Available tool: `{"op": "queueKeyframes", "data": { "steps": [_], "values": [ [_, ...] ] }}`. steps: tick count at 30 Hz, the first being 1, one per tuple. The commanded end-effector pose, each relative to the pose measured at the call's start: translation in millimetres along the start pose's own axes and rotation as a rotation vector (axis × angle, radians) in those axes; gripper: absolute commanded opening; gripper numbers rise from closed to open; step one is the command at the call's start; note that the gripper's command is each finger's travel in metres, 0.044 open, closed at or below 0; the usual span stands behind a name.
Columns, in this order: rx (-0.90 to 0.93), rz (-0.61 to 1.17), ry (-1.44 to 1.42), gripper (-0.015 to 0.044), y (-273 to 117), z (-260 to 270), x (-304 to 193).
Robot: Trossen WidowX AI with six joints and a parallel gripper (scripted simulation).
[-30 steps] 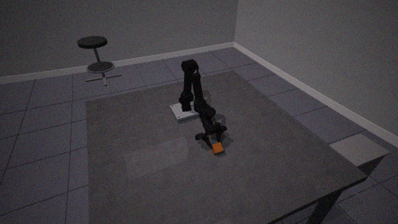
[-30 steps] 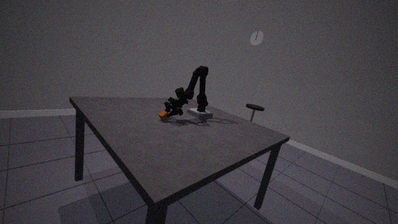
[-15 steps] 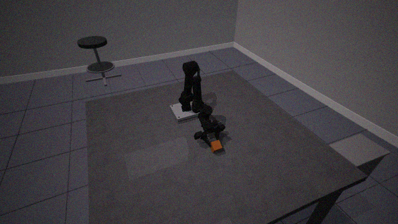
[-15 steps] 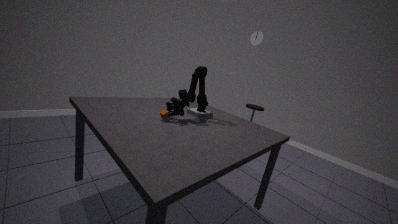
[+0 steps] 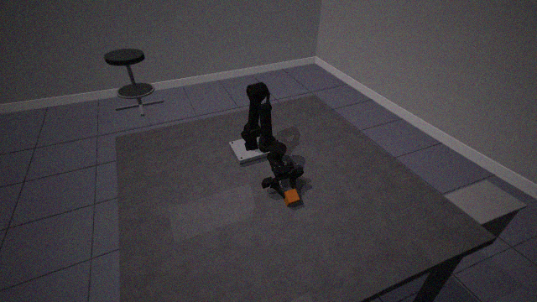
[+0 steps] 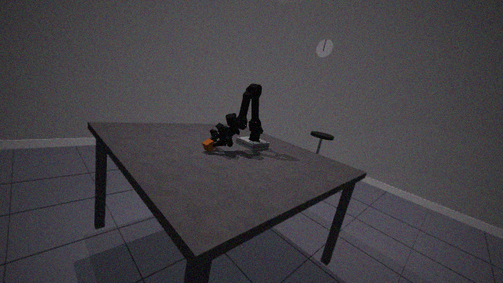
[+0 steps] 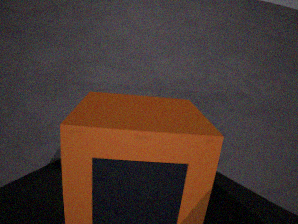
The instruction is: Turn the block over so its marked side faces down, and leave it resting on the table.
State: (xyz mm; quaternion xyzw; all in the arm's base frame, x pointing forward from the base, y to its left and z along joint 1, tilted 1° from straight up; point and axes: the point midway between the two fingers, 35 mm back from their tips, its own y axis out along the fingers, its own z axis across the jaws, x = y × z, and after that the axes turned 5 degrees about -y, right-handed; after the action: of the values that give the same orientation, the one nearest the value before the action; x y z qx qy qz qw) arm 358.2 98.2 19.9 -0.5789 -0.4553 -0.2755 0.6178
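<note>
The hand (image 5: 289, 192) pinches the orange block (image 7: 141, 172) — dark marked face (toward the wrist camera) — low over the table (image 5: 210, 235).

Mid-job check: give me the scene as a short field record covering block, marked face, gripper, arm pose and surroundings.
block: orange block, low over or on the table; contact cannot be told
marked face: dark square toward the wrist camera, on a side face, not down
gripper: gripper shut on the block, fingers either side
arm pose: arm folded forward from its white base plate, wrist low
surroundings: stool on the tiled floor; round wall clock
task state: flip not finished
</note>
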Motion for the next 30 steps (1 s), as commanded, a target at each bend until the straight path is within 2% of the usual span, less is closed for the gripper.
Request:
{"op": "queueKeyframes", "data": {
  "steps": [1,12,30],
  "values": [
    [-0.005,-0.004,-0.005,0.0157,0.1,-0.7,0.8],
    [-0.005,-0.004,-0.005,0.044,0.1,-0.7,0.8],
    [-0.005,-0.004,-0.005,0.044,0.1,-0.7,0.8]
  ]
}}
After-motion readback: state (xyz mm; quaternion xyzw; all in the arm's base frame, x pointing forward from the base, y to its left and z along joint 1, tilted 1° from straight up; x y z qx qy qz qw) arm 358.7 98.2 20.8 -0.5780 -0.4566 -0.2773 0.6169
